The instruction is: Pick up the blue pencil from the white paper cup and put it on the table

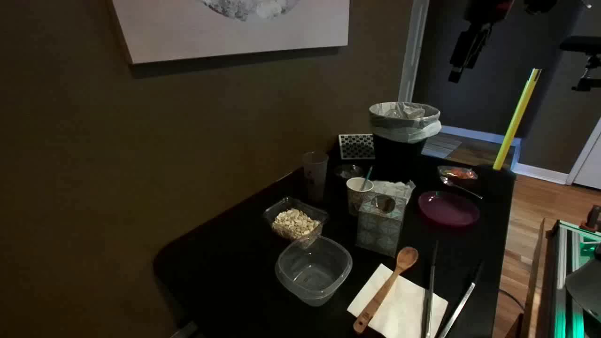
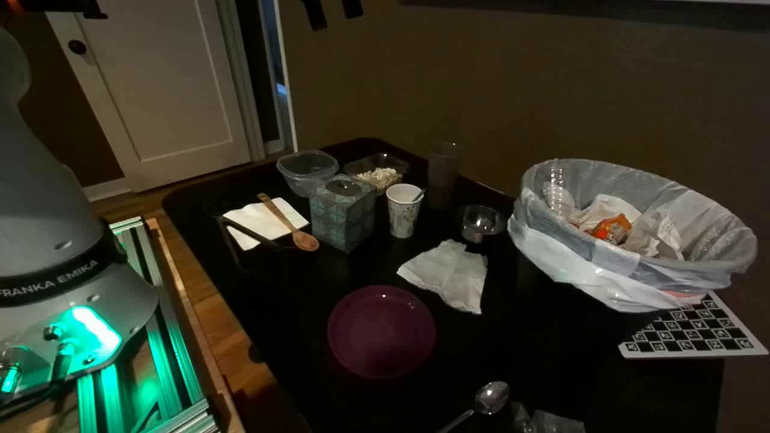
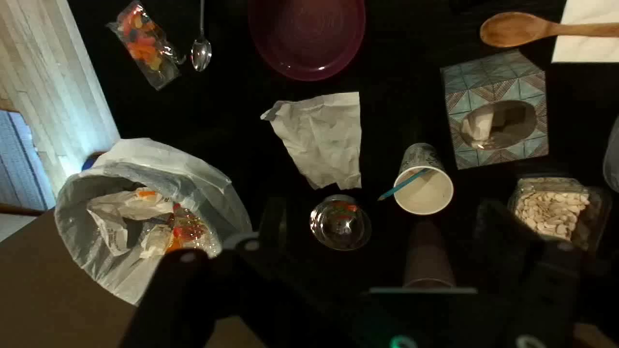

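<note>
Blue and slim, the pencil (image 3: pixel 405 185) leans in the cup (image 3: pixel 419 155), its upper end poking out past the rim. The cup, white paper with a dark print, stands upright on the black table (image 1: pixel 235 267). Above these things hangs the gripper (image 2: pixel 335 19), jaws spread well apart (in the wrist view, cup and pencil show between them).

Close by the cup stands a patterned tissue box (image 1: pixel 380 232). A translucent tumbler (image 2: pixel 443 180) is near too, and so is a small round bowl (image 3: pixel 333 231), with a crumpled sheet (image 3: pixel 325 140) lying just beside it. Pale flakes (image 3: pixel 553 212) lie in a clear tub (image 3: pixel 592 224), and next to that stands a larger clear container (image 1: pixel 300 291).

Purple and round, the plate (image 2: pixel 382 331) lies well apart from the tub. Near it are a metal spoon (image 3: pixel 200 54) and a packet (image 3: pixel 145 48) of bright orange and red bits, side by side. A wooden spoon (image 1: pixel 385 288) rests across the napkin (image 1: pixel 408 305), its bowl off the edge. Pale plastic lines the bin (image 2: pixel 577 282), which holds wrappers (whether it stands on the table, I can't tell).
</note>
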`<action>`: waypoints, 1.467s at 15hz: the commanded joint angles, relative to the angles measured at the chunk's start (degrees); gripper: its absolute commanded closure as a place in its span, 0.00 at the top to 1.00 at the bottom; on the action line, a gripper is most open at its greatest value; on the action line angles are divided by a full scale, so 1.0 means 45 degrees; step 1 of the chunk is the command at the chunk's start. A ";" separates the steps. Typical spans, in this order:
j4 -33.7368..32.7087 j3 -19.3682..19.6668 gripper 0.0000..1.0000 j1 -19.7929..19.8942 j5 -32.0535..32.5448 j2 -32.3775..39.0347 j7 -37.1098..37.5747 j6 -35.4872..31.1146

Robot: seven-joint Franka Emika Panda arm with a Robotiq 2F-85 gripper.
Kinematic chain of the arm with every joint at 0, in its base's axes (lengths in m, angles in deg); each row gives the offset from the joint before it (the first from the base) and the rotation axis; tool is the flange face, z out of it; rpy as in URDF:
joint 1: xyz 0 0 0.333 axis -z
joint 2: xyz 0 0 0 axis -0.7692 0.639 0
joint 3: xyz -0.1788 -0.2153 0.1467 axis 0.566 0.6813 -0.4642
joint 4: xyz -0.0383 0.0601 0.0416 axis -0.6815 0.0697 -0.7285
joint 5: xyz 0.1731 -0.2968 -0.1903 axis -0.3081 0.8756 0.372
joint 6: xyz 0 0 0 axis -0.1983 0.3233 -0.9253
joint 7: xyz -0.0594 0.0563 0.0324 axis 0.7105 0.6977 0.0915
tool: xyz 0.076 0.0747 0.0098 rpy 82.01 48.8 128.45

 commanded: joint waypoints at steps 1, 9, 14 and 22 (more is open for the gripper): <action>-0.0026 0.0141 1.00 -0.0188 0.0118 0.0011 0.0106 0.0049; 0.1145 0.0819 1.00 0.0475 -0.0376 0.1131 0.1659 -0.1893; 0.1598 0.2307 1.00 0.0568 -0.2454 0.3501 0.1483 -0.3870; 0.1488 0.2236 1.00 0.0785 -0.2796 0.4038 0.1395 -0.3908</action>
